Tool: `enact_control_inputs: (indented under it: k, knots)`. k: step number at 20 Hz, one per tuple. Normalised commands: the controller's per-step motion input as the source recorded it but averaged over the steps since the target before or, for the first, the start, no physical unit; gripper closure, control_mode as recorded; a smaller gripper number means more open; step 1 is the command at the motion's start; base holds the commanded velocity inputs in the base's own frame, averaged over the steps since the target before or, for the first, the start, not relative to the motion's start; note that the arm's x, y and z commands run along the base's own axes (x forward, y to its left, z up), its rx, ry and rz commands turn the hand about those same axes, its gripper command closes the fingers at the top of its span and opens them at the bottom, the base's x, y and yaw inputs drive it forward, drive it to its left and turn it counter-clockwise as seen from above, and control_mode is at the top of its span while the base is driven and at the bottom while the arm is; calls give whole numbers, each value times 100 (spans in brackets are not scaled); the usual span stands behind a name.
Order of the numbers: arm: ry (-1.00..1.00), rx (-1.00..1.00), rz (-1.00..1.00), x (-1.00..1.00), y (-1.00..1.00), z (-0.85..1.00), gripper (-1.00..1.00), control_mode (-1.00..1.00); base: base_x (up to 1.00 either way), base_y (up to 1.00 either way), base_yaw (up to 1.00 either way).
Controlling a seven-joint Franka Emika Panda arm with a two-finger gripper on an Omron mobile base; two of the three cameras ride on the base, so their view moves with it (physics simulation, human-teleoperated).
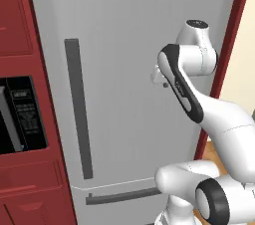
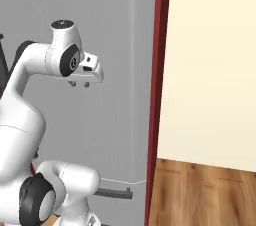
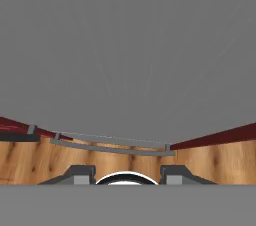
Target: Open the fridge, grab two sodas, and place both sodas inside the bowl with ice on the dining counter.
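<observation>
The fridge [image 1: 129,45] is a tall light-grey appliance with its door closed, right in front of me. A long dark-grey bar handle [image 1: 78,109] runs down the door's left side, and a second bar handle [image 1: 122,196] lies across the lower drawer. My gripper [image 2: 80,84] hangs close to the door's right half, pointing down, open with nothing between its fingers. In the hand view the fingertips [image 3: 82,172] stand apart over the wooden floor, with my white and black base showing between them. The sodas, the bowl with ice and the dining counter are out of view.
A black built-in microwave [image 1: 20,114] sits in dark red cabinetry left of the fridge. A dark red side panel [image 2: 160,70] borders the fridge's right edge, with a cream wall [image 2: 210,65] and wooden floor [image 2: 200,195] beyond.
</observation>
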Motion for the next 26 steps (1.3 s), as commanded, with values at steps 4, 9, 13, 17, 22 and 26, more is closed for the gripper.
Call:
enact_control_inputs:
  k: [4,9,13,17,22,26]
  knots:
    - [0,0,0,0,0,0,-100,100,-15,44,-10]
    - [0,0,0,0,0,0,-100,100,-71,66,-31]
    - [0,0,0,0,0,0,-100,100,-95,6,-43]
    - [0,0,0,0,0,0,-100,100,-66,56,-43]
    - [0,0,0,0,0,0,-100,100,-13,99,-35]
    - [0,0,0,0,0,0,-100,100,4,69,-21]
